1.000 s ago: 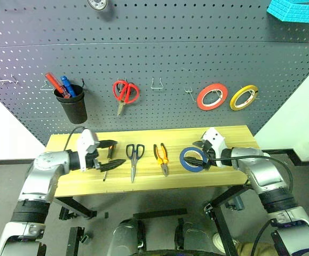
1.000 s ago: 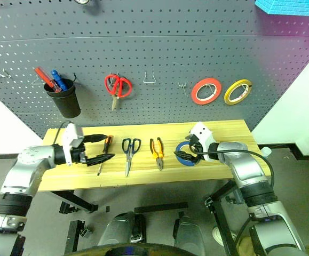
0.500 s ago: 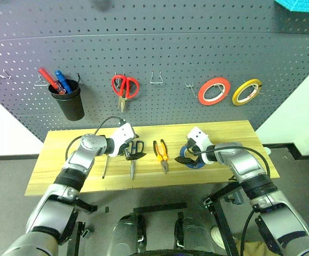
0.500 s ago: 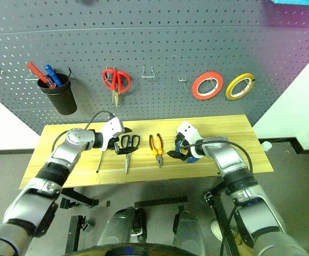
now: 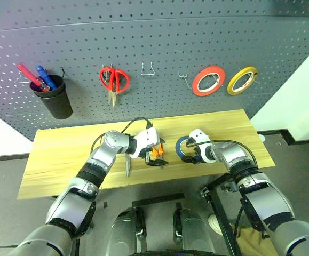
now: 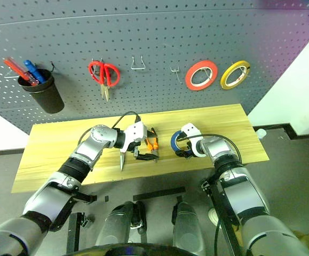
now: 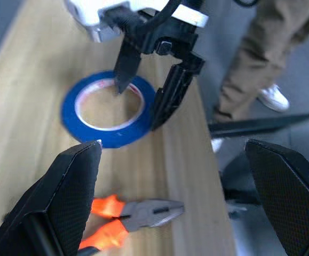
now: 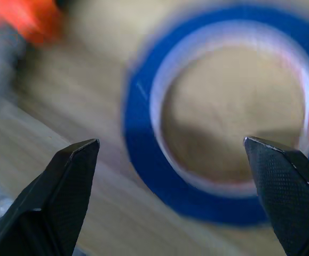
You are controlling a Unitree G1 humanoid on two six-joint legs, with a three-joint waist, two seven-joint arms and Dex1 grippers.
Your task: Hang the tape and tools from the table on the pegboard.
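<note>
The blue tape (image 5: 180,145) lies flat on the table (image 5: 63,154), right of centre. My right gripper (image 5: 190,156) is open and low over it. In the left wrist view one of its fingers (image 7: 125,66) points into the ring (image 7: 109,109) and the other stands outside the rim. The orange-handled pliers (image 7: 133,213) lie left of the tape, under my open left gripper (image 5: 157,153). The scissors' blades (image 5: 127,166) stick out below my left wrist. The pegboard (image 5: 159,42) rises behind the table.
On the pegboard hang a black cup (image 5: 52,101) with red and blue tools, red scissors (image 5: 113,80), a red-orange roll (image 5: 208,81) and a yellow roll (image 5: 242,80). Two bare hooks (image 5: 148,69) sit between them. A person's legs (image 7: 261,53) stand by the table's right end.
The camera has tipped down. My left gripper moved right, from beside the scissors to over the pliers. My right gripper sank onto the blue tape. Both stayed open.
</note>
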